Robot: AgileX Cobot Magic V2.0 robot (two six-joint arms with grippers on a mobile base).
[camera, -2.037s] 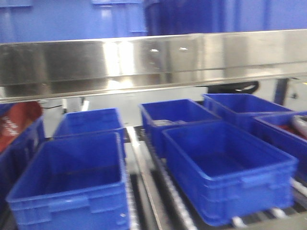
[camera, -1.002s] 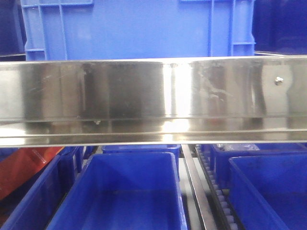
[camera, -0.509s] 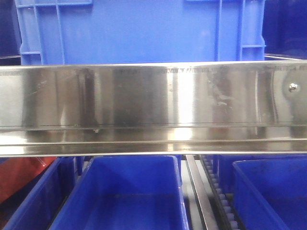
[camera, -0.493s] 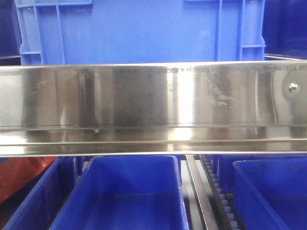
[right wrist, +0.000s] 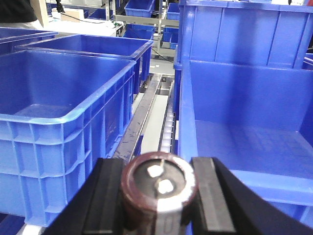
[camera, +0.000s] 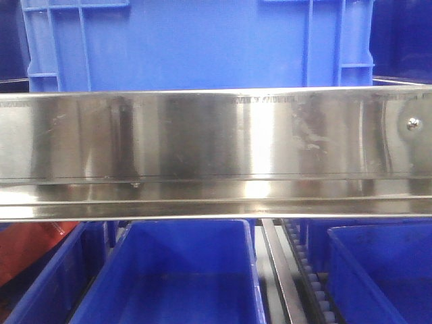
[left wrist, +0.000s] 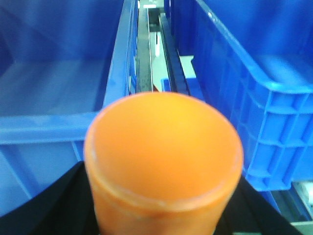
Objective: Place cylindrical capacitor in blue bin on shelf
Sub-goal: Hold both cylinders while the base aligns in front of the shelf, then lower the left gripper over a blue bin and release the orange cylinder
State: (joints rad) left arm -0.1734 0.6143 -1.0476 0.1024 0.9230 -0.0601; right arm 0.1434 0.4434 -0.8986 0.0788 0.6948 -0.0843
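A dark brown cylindrical capacitor [right wrist: 159, 188] with two pale terminals on its top sits between the black fingers [right wrist: 110, 196] of my right gripper [right wrist: 159, 191], which is shut on it. It hangs over the gap between two blue bins, one on the left [right wrist: 63, 93] and one on the right [right wrist: 244, 112]. My left gripper [left wrist: 164, 200] is shut on a plain orange cylinder [left wrist: 164, 147] in front of two more blue bins [left wrist: 54, 73] [left wrist: 254, 63]. The shelf's shiny front rail [camera: 216, 148] crosses the front view; neither gripper shows there.
A large blue bin [camera: 196, 44] stands on the tier above the rail. Below it are open blue bins [camera: 182, 277] [camera: 385, 270] with a roller track [camera: 307, 270] between them. Something red [camera: 27, 250] lies at the lower left. A roller lane [right wrist: 168, 122] runs between the bins.
Over two seconds the front view rose and closed in, so the rail fills its middle and the lower bins sank to the bottom edge. Almost nothing shifted in the last half second.
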